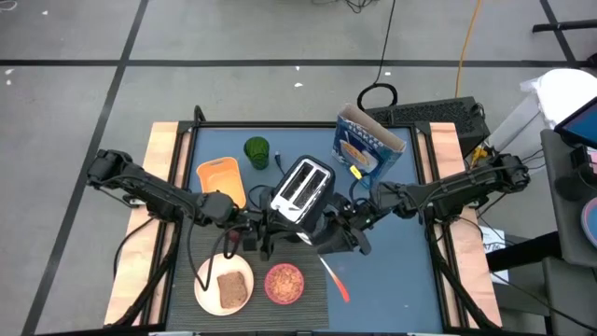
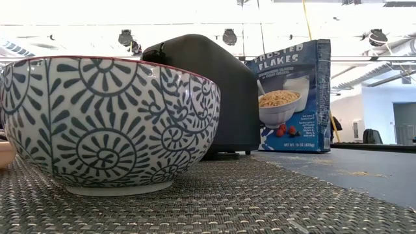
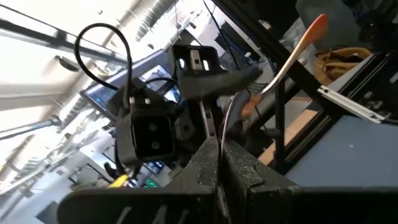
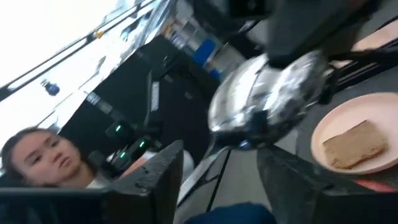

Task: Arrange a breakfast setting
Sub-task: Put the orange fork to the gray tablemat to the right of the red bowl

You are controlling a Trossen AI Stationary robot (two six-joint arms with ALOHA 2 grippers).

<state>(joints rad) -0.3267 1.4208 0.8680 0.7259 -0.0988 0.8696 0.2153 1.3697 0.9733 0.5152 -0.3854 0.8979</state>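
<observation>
The red-handled metal spoon hangs in the air over the mat, between my two grippers. My left gripper is shut on its metal end, in front of the toaster. My right gripper faces it from the right, open, with the spoon's shiny bowl just beyond its fingers and the handle between them. The cream plate with the toast slice lies at the near left. The cereal bowl stands right of it on the mat. My left gripper pinches the spoon's metal bowl end between its two shut fingers. The fingers come about level from the table's left. The spoon is lifted clear, and its handle reaches away from the fingers, the red tip farthest out, toward the near right.
An orange container and a green cup stand at the far left. A cereal box stands far right of the toaster. In the low view the patterned bowl fills the foreground. A person shows beyond the table.
</observation>
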